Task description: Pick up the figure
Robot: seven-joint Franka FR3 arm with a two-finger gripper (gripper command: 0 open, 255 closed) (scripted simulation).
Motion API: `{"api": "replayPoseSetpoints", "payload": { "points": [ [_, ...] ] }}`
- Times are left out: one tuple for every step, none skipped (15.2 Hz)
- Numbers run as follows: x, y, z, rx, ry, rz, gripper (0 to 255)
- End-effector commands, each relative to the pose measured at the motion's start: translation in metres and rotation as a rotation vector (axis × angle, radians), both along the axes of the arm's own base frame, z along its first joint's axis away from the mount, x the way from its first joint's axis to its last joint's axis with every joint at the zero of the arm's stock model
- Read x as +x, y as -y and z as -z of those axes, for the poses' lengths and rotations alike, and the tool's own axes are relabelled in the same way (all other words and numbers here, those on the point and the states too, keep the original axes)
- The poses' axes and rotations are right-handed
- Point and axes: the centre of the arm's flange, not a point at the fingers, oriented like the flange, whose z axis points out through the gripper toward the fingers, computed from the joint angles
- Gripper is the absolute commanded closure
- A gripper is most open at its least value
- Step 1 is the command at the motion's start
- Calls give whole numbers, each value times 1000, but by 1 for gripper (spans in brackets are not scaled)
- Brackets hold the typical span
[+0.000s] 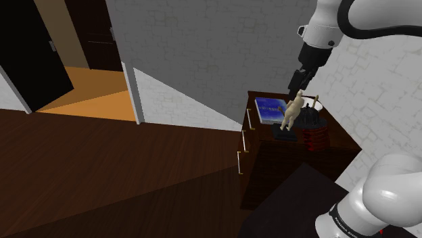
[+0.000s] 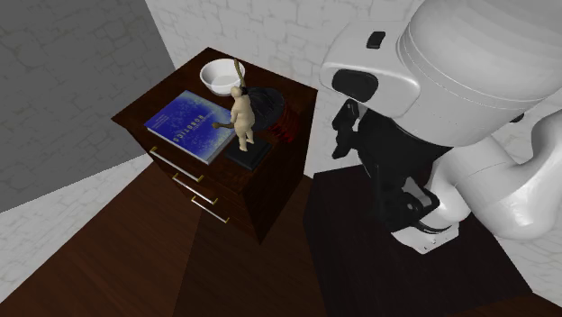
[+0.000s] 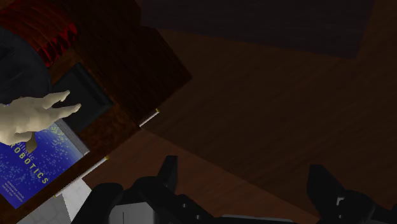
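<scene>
**Pincer beside the cabinet, figure not yet taken**

From where I stand, the white arm (image 1: 379, 27) dominates, bending down beside the dark drawer cabinet (image 2: 270, 180) set against the pale wall. Everything that matters sits on that cabinet's top. A blue book (image 2: 187, 126) lies flat along the drawer-front edge at one corner. A dark rounded object (image 2: 267, 104) with a red part at its side sits toward the opposite corner, and a white bowl (image 2: 216, 76) stands at the back edge. The figure (image 2: 241, 117), a pale tan little person, stands upright on a dark square plinth (image 2: 248, 155) near the drawer-front edge.

The black pincer (image 1: 296, 82) hangs beside the cabinet, off to the side of the figure, as far as I can judge not touching it. In the wrist view its fingers (image 3: 168, 170) stand wide apart with nothing between them but floor in front of the cabinet. The figure's outstretched hand shows off to one side.

I'd say this is the approach, the grasp still to come. The next move calls for bringing the open fingers in over the cabinet top until they straddle the figure's body. Then they should descend and close gently, since the figure looks tall and easy to topple.
</scene>
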Motion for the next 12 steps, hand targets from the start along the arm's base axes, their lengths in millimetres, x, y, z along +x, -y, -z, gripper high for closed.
{"api": "replayPoseSetpoints", "payload": {
  "points": [
    [0,0,0,0,0,0,0],
    [6,11,5,-3,-11,-8,0],
    [12,22,11,-6,-23,-16,0],
    [18,32,16,-9,-34,-24,0],
    [24,43,22,-12,-46,-32,0],
    [30,54,27,-15,-57,-40,0],
    [36,65,33,-17,-68,-48,0],
    [42,75,38,-20,-80,-56,0],
    [48,86,44,-23,-91,-64,0],
    [54,97,50,-26,-102,-72,0],
    [60,107,55,-29,-114,-80,0],
    [67,118,61,-32,-125,-88,0]
  ]
}}
